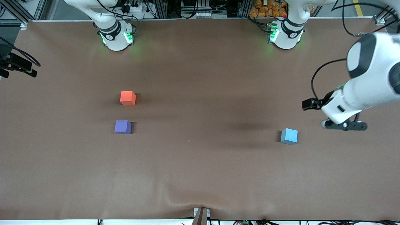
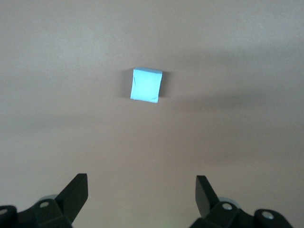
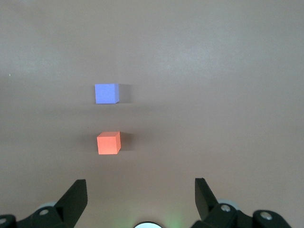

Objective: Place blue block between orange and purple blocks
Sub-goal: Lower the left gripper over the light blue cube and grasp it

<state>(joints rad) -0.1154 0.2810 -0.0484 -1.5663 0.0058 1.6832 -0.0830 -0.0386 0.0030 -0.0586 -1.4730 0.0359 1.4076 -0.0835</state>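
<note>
The blue block sits on the brown table toward the left arm's end; it also shows in the left wrist view. The orange block and the purple block sit toward the right arm's end, a small gap between them, the purple one nearer the front camera. Both show in the right wrist view, orange and purple. My left gripper is open and empty, in the air over bare table beside the blue block. My right gripper is open and empty, high up, and at the left edge of the front view.
The two arm bases stand at the table's edge farthest from the front camera, with green lights. My black right gripper hangs over the right arm's end. A small bracket sits at the table's near edge.
</note>
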